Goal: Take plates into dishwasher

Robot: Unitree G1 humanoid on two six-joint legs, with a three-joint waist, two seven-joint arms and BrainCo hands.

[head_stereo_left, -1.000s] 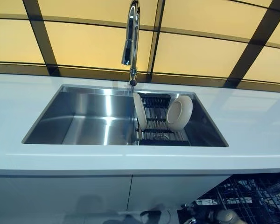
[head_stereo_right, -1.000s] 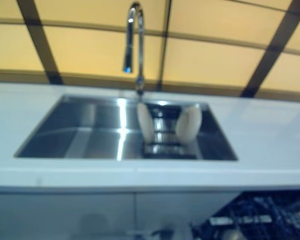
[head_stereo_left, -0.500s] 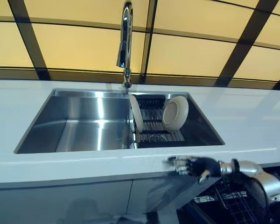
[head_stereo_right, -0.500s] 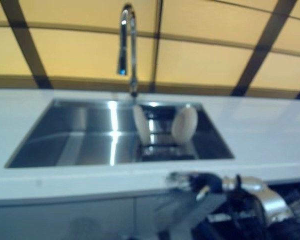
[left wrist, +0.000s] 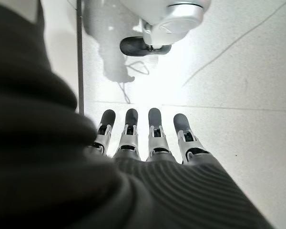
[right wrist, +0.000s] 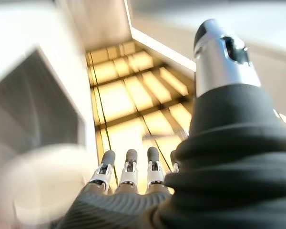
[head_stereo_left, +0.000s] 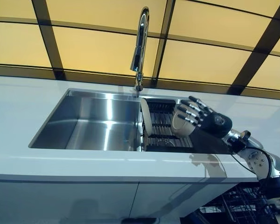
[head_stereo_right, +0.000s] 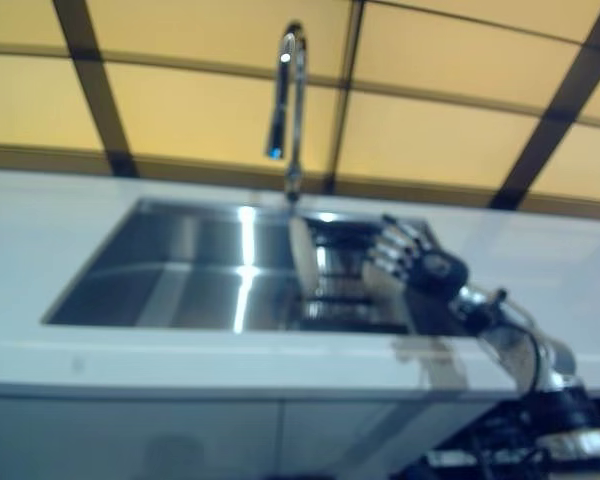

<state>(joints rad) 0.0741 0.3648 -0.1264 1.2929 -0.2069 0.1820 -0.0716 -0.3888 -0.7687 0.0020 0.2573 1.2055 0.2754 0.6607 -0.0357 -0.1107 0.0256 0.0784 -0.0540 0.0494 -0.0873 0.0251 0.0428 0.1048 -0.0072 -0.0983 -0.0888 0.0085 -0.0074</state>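
Two white plates stand on edge in a dark rack (head_stereo_left: pixel 161 127) in the right part of the steel sink (head_stereo_left: pixel 91 122). The left plate (head_stereo_left: pixel 146 119) shows edge-on. The right plate (head_stereo_left: pixel 178 126) is largely covered by my right hand (head_stereo_left: pixel 198 116), which hovers over the rack right in front of it, fingers spread and holding nothing. In the right wrist view that plate (right wrist: pixel 40 183) is a pale blur beside my straight fingers (right wrist: pixel 127 172). My left hand (left wrist: pixel 148 143) shows only in its wrist view, open above the floor.
A tall chrome faucet (head_stereo_left: pixel 140 46) rises behind the sink, close to the left plate. White countertop (head_stereo_left: pixel 23 107) surrounds the basin. The dishwasher's open wire rack (head_stereo_left: pixel 235 205) shows below the counter at the lower right, under my right arm.
My right hand has risen from below the counter's front edge to above the sink rack, up to the right plate. The camera has also shifted.
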